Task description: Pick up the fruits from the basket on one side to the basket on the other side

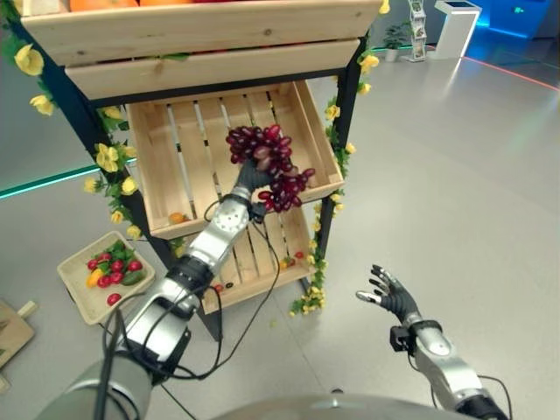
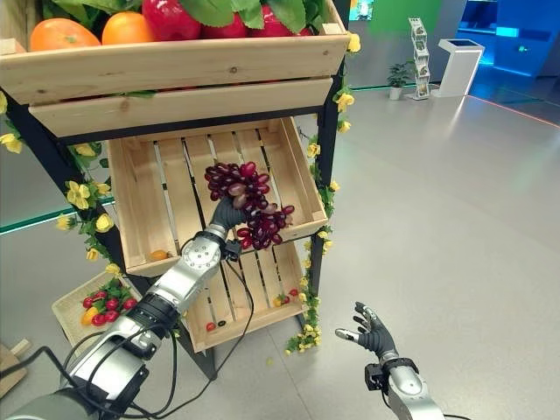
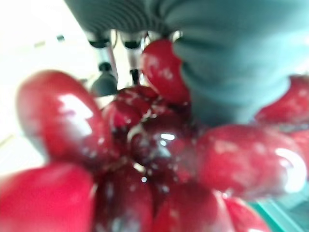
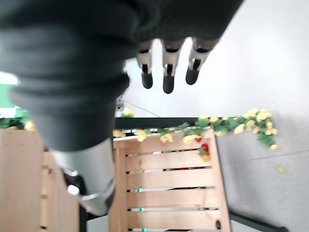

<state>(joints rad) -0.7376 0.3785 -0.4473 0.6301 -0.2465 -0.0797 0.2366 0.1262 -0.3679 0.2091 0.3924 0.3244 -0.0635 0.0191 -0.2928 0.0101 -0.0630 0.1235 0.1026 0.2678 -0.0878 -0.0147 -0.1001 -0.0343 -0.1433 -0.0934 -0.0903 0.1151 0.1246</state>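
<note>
Mostly hidden behind the fruit, the left hand (image 1: 251, 178) has its fingers wrapped around a bunch of red grapes (image 1: 269, 164), held up in front of the middle wooden crate (image 1: 157, 166). Low over the floor, the right hand (image 1: 391, 295) hangs with fingers spread, holding nothing.

left arm: stretched up and forward, left hand (image 1: 251, 178) curled in a grasp | right hand (image 1: 390, 296): low, fingers spread
</note>
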